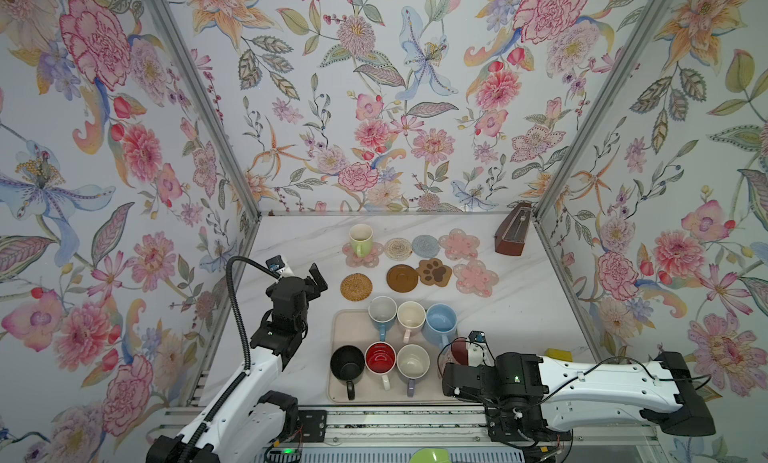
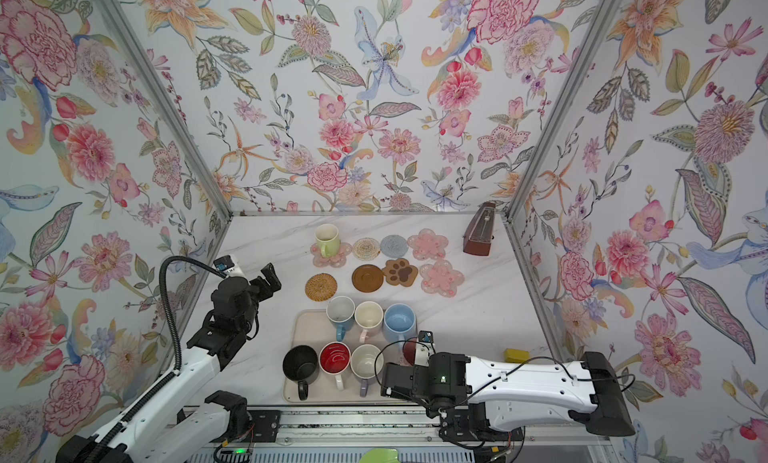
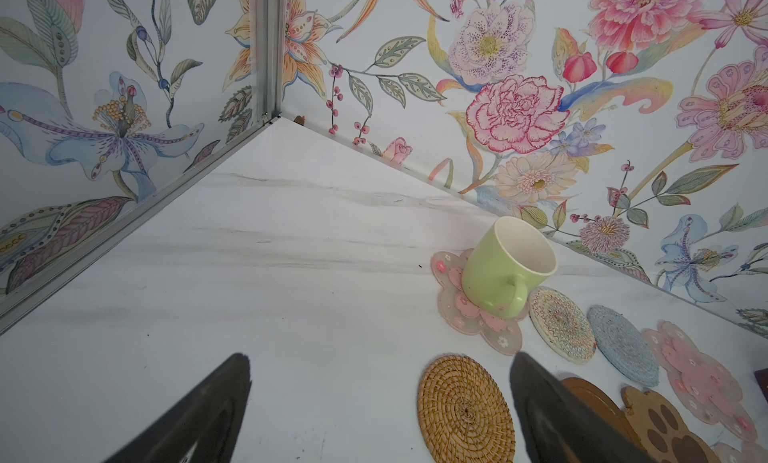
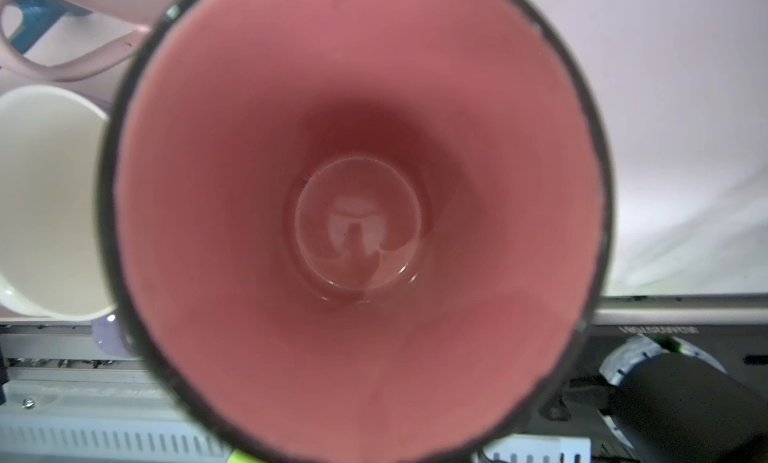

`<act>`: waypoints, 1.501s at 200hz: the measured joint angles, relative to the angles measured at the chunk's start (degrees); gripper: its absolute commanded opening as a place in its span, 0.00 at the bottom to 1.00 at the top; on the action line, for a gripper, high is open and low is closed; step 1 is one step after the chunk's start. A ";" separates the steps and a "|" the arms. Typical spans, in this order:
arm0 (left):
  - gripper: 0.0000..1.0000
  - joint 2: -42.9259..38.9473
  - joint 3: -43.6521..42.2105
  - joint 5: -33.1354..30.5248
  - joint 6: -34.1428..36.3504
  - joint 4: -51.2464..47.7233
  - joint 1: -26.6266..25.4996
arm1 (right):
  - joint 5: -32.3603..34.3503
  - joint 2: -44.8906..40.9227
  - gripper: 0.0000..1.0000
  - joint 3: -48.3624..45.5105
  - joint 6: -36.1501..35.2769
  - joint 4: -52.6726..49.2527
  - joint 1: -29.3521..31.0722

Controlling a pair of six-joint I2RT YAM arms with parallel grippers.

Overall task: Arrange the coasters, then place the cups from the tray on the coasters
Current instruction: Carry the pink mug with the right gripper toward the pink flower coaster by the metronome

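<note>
Pink patterned mug (image 4: 357, 216) at near-right corner of tray (image 1: 351, 328), directly below right pincer (image 1: 456, 367); cannot tell if pincer is clamped on it. Left pincer (image 3: 380, 359) wide, empty, above desk (image 3: 291, 253). Mug judged rigid glazed ceramic: slick, chippable, fairly heavy; pinch wall at rim

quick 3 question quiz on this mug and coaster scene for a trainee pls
1. True or false: the green mug stands on a flower coaster.
2. How many coasters are bare?
3. The left fingers are: A open, B shut on a mug, C shut on a coaster.

Key: 1 true; 2 seven; 3 A.
</note>
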 measured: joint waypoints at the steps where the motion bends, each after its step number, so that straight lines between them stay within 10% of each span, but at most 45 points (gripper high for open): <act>1: 0.99 0.02 0.00 0.00 0.00 0.02 0.02 | 0.04 -0.20 0.00 0.00 -0.20 0.02 -0.28; 80: 0.99 0.37 0.00 0.02 0.00 0.74 0.70 | -0.20 -8.66 0.00 -0.35 -9.99 -5.07 -18.21; 162: 0.99 -1.03 -0.83 0.48 -0.22 -0.92 1.11 | -2.64 0.37 0.00 10.21 -41.03 2.54 -55.71; 300: 0.99 -9.64 -4.59 4.57 -3.45 -9.14 1.18 | -7.76 37.51 0.00 32.02 -66.01 23.82 -70.84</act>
